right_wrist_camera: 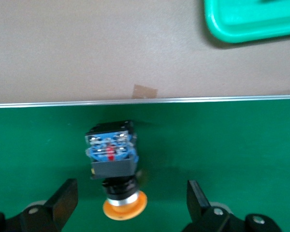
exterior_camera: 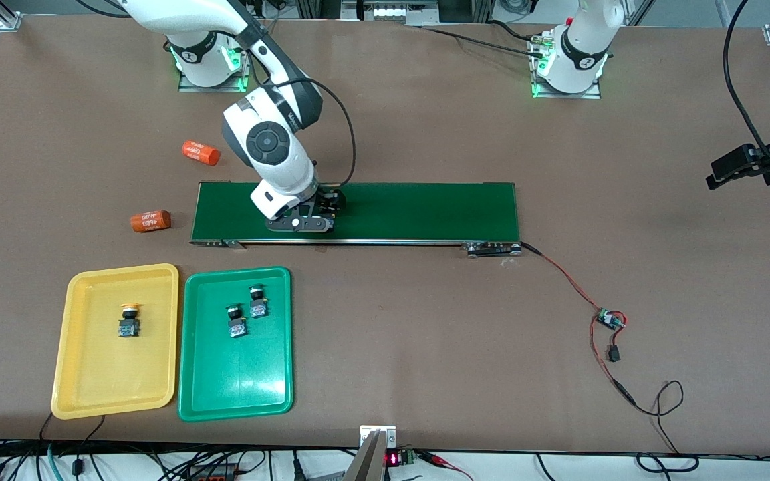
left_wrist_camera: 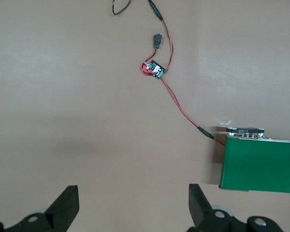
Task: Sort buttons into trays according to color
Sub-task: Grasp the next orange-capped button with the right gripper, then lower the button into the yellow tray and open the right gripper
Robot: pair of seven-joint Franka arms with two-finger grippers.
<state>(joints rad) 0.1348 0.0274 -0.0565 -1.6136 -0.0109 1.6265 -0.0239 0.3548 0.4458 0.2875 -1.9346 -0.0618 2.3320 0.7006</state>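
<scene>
The right gripper (right_wrist_camera: pixel 128 200) hangs low over the conveyor belt (exterior_camera: pixel 425 210), toward the right arm's end of it, with its jaws spread wide and nothing held between them. One yellow-capped button (right_wrist_camera: pixel 113 166) lies on its side on the belt in the gap between the two fingers (right_wrist_camera: pixel 63 200), touching neither. In the front view this button is hidden under the gripper.

The left gripper (left_wrist_camera: pixel 133 208) waits in the air over bare table near the left arm's end, its jaws also fully open and empty. Its wrist view looks down on the end of the belt, a small circuit board (left_wrist_camera: pixel 154 69) and the red-and-black wires (left_wrist_camera: pixel 183 113) that run from the board to the belt.

Four buttons can be counted in all. Besides the one on the belt, one yellow-capped button in the tray (exterior_camera: pixel 130 319) lies in the yellow tray (exterior_camera: pixel 91 394), in the half of it closer to the belt. Two green-capped buttons (exterior_camera: pixel 247 310) lie close beside each other in the green tray (exterior_camera: pixel 238 394), likewise in the half closer to the belt.

The two trays sit side by side, just apart, nearer to the front camera than the belt, with the yellow one closer to the table's end.

Two orange cylinders lie on the table off the right arm's end of the belt: one orange cylinder (exterior_camera: pixel 200 153) farther from the camera than the belt, the other cylinder (exterior_camera: pixel 150 221) level with the belt's near edge.
</scene>
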